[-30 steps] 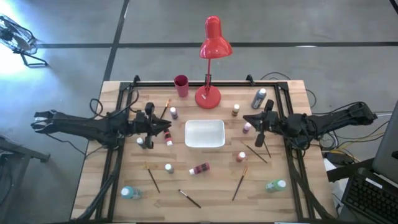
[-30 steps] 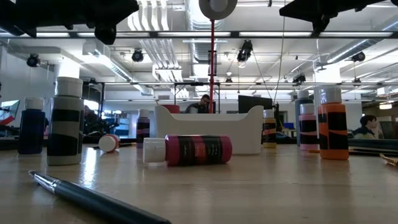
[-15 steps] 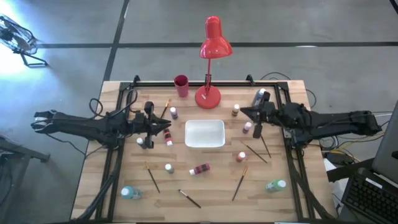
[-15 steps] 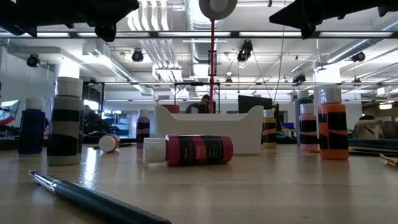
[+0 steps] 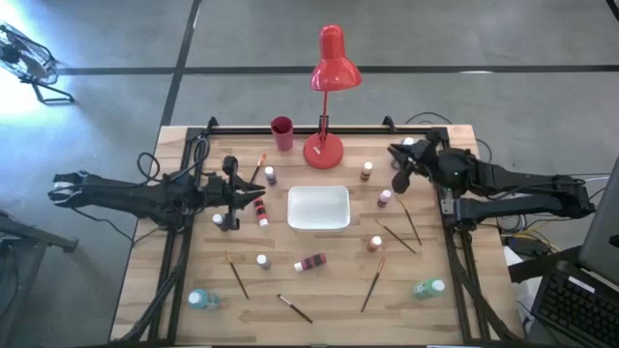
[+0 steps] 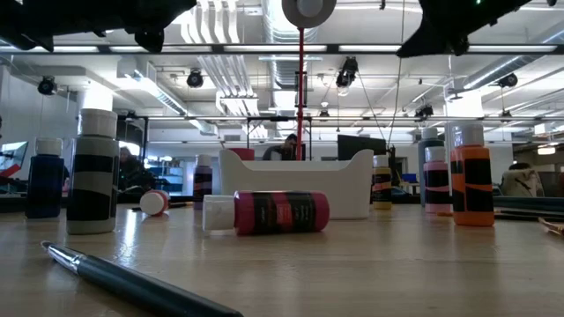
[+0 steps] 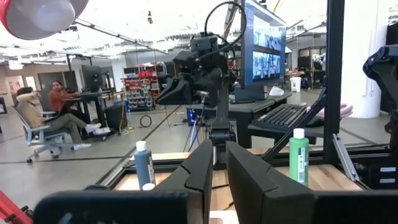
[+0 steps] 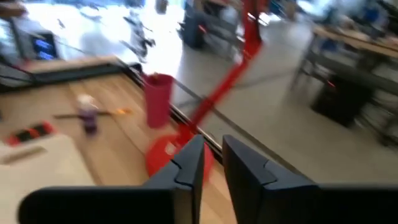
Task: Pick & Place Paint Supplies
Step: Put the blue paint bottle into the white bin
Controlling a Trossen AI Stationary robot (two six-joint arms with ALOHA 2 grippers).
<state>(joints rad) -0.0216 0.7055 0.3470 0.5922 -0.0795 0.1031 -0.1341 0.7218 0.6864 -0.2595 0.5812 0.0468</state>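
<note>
Right gripper (image 5: 398, 166) held above the wooden table (image 5: 445, 319) near its far right corner; fingers (image 8: 186, 163) nearly together w/ a narrow gap, nothing between them. Its wrist view faces the red desk lamp's round base (image 8: 168, 152) & the red cup (image 8: 158, 98). Just beside this gripper, toward the table centre: brown-labelled paint bottle w/ pale cap (image 5: 368, 171); toward the near edge: pink paint bottle (image 5: 385, 198) & two thin wooden-handled brushes (image 5: 408, 218), lying flat.

Left gripper (image 5: 253, 196) hovers at table's left side; fingers (image 7: 202, 171) close together, holding nothing. Just beside its tip: red paint bottle (image 5: 262, 217) lying flat, purple paint bottle (image 5: 270, 175) upright, white-capped bottle (image 5: 219, 221).

White rectangular tray (image 5: 318, 208) sits between the two grippers, apart from both. Well away from both, toward the near edge: red-and-black bottle on its side (image 6: 275, 212), white-capped dark bottle upright (image 6: 93, 172), dark-handled brush (image 5: 295, 308), two teal bottles upright at the near corners (image 5: 201, 300), (image 5: 428, 287). Orange bottle (image 6: 473, 175) upright at low view's right.
</note>
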